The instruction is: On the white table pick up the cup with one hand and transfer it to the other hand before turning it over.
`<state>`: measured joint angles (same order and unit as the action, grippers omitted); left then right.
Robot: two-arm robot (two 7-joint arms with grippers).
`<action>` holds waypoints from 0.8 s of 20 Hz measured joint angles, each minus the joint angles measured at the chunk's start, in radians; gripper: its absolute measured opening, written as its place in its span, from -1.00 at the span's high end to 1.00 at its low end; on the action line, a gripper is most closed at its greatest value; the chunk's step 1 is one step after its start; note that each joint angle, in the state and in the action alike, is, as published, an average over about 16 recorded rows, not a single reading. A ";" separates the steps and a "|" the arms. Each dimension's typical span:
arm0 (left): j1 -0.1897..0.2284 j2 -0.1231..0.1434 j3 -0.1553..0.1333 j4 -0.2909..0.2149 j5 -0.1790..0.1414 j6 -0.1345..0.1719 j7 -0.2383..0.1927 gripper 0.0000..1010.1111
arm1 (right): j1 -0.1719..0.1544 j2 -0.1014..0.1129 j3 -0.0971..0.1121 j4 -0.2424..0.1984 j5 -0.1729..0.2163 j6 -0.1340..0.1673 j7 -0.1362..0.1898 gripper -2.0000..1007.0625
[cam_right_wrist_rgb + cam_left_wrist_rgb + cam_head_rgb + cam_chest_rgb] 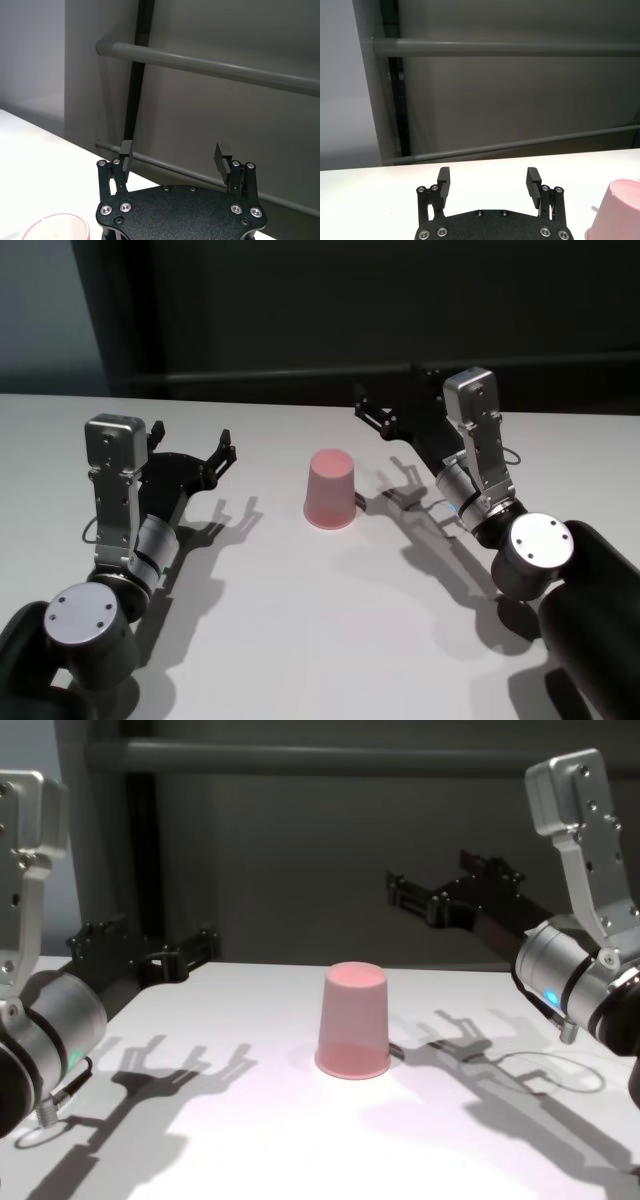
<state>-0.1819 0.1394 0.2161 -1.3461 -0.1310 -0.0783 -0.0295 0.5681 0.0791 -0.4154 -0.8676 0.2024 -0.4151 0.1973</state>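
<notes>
The pink cup [330,490] stands upside down, narrow base up, in the middle of the white table [300,640]. It also shows in the chest view [353,1020], the left wrist view [617,210] and the right wrist view [57,227]. My left gripper [226,450] is open and empty, hovering to the cup's left and apart from it; its open fingers show in the left wrist view [490,180]. My right gripper [370,415] is open and empty, raised behind and to the right of the cup, apart from it; it also shows in the right wrist view [175,155].
A dark wall with a grey horizontal rail [330,758] runs behind the table's far edge. Shadows of both arms fall on the tabletop [250,1150] on either side of the cup.
</notes>
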 joint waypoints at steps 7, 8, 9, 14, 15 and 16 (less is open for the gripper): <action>0.000 0.000 0.000 0.000 0.000 0.000 0.000 -0.98 | -0.078 0.006 0.037 -0.085 -0.075 -0.005 -0.152 -0.99; 0.000 0.000 0.000 0.000 0.000 0.000 0.000 -0.98 | -0.088 0.007 0.041 -0.096 -0.084 -0.005 -0.169 -0.99; 0.000 0.000 0.000 0.000 0.000 0.000 0.000 -0.98 | -0.099 0.008 0.045 -0.107 -0.094 -0.004 -0.185 -0.99; 0.000 0.000 0.000 0.000 0.000 0.000 0.000 -0.98 | -0.148 0.012 0.064 -0.158 -0.138 0.001 -0.253 -0.99; 0.000 0.000 0.000 0.000 0.000 0.000 0.000 -0.98 | -0.157 0.013 0.068 -0.167 -0.146 0.002 -0.263 -0.99; 0.000 0.000 0.000 0.000 0.000 0.000 0.000 -0.98 | -0.165 0.014 0.071 -0.176 -0.152 0.004 -0.272 -0.99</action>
<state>-0.1819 0.1394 0.2161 -1.3461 -0.1310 -0.0783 -0.0295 0.4029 0.0932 -0.3446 -1.0438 0.0500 -0.4114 -0.0749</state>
